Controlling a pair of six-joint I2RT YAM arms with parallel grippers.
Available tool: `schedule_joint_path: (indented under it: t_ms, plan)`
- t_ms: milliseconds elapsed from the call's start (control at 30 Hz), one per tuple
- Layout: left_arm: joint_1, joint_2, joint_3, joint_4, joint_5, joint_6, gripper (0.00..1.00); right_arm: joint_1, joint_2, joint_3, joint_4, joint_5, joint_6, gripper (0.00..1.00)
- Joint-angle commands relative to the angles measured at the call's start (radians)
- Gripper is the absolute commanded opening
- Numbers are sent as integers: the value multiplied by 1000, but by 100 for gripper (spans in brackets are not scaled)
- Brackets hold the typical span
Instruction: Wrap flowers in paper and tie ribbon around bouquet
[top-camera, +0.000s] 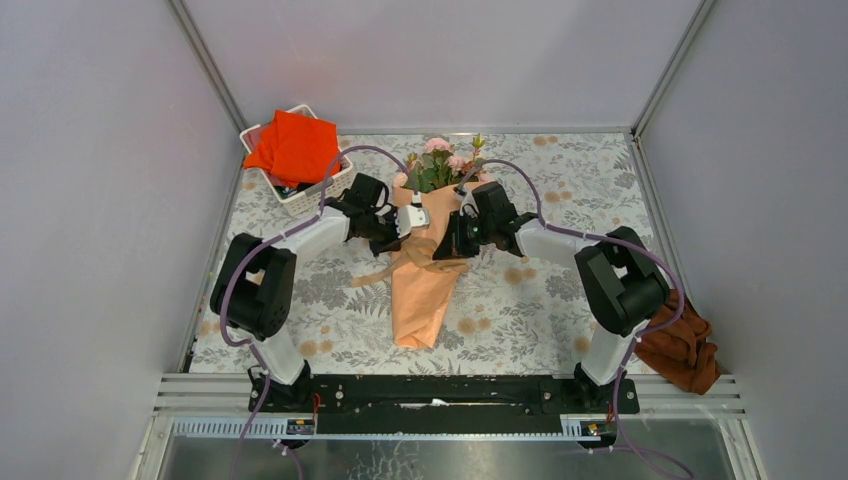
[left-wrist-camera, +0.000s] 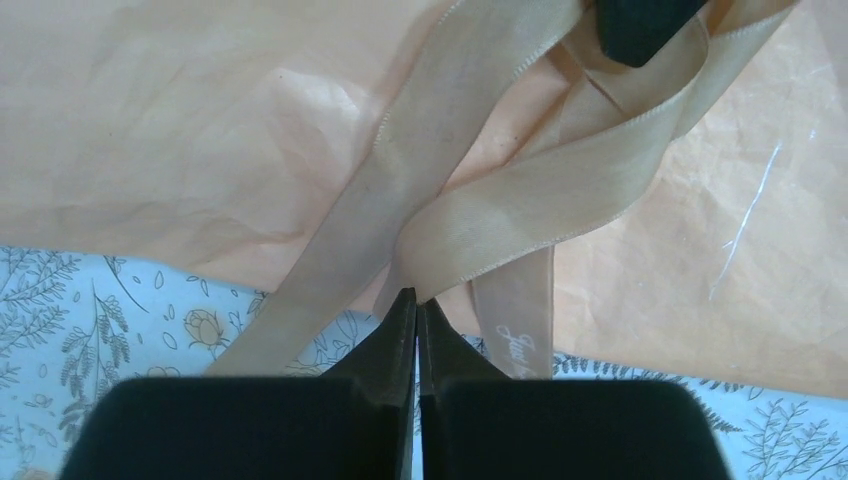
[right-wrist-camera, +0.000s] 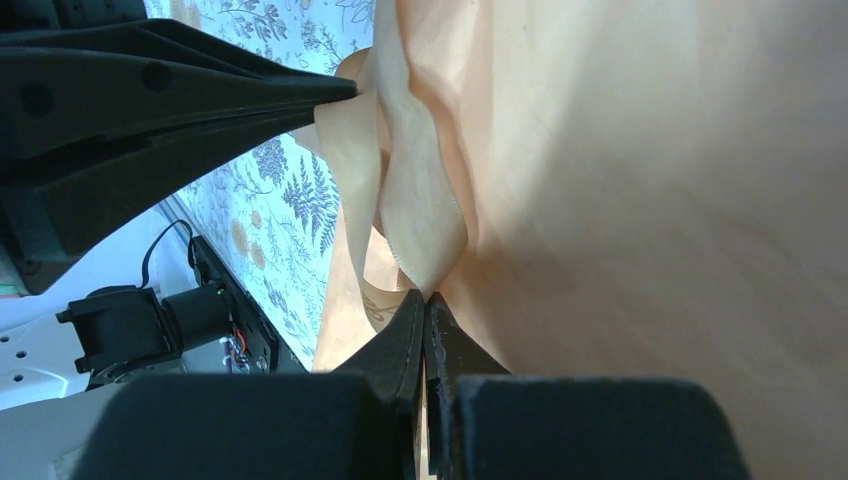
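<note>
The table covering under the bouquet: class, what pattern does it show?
Grey leafy sprigs and small tan blossoms on a pale cloth; clearest in the top external view.

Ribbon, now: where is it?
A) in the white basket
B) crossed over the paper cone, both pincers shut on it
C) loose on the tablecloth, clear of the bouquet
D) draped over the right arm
B: the ribbon crosses over the peach paper cone, with the left pincer and right pincer each closed on a strand.
</note>
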Motion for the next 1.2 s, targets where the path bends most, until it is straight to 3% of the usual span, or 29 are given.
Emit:
schedule_joint_path:
  t_ms: [0,167,500,567,667,800,867,967,1167]
  plan:
    - [-6,-44,-8,42,25,-16,0,13,-71,37,1,-22,-26,0]
    - [-6,-125,-56,-77,52,78,0,28,-83,-2,12,-25,-30,0]
    - [-18,-135,-151,-282,25,246,1,33,-30,-27,30,-18,-19,0]
    - [-34,-131,-163,-287,-2,257,11,34,-16,-21,30,-21,-19,0]
    - [-52,-129,-134,-337,-42,279,36,38,3,-6,23,-25,-26,0]
    - [-47,-127,2,-442,-26,273,43,39,13,5,14,-19,-34,0]
    - [-46,-117,59,-413,11,208,44,38,16,5,15,-18,-34,0]
    - [-53,-92,77,-266,60,-2,54,39,17,5,15,-15,-32,0]
    - [-118,-25,34,-6,-78,-201,61,39,13,15,14,-15,-32,0]
